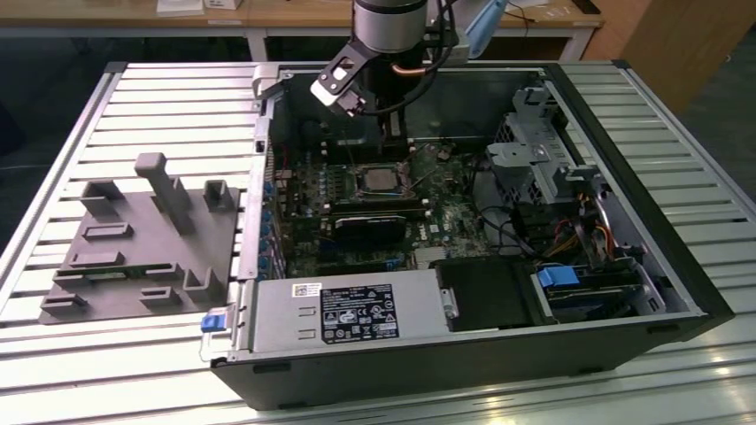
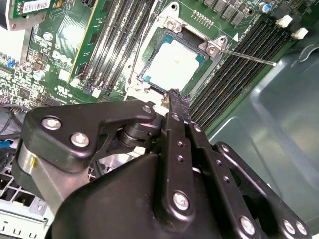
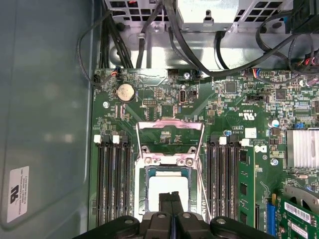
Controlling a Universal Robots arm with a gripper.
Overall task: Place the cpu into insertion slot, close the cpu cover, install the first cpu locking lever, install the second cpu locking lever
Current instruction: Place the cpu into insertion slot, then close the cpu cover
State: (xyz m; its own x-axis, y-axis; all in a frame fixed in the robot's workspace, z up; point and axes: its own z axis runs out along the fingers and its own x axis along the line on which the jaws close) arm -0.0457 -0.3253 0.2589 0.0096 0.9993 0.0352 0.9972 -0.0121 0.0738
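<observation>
In both wrist views the tool [image 3: 171, 196] [image 2: 174, 95] is nearest. Its two black fingers are pressed together with nothing between them. Its tip hangs over the near edge of the cpu [image 3: 167, 184]; whether it touches cannot be told. The cpu lies flat in the insertion slot [image 2: 152, 57], silvery top up.

Just beyond, the cpu cover [image 3: 169, 123] is swung back off the slot, and green board shows through its window. In the second wrist view a thin locking lever [image 2: 249, 56] juts out sideways from the slot's corner, unlatched. Black memory slots [image 3: 112, 179] flank the slot on both sides. Farther on sit a coin battery [image 3: 124, 92] and black cables [image 3: 199, 55].

In the exterior view the open computer case [image 1: 661, 292] lies on a slatted counter [image 1: 177, 106], with a grey fixture [image 1: 142, 239] on the exterior view's left.
</observation>
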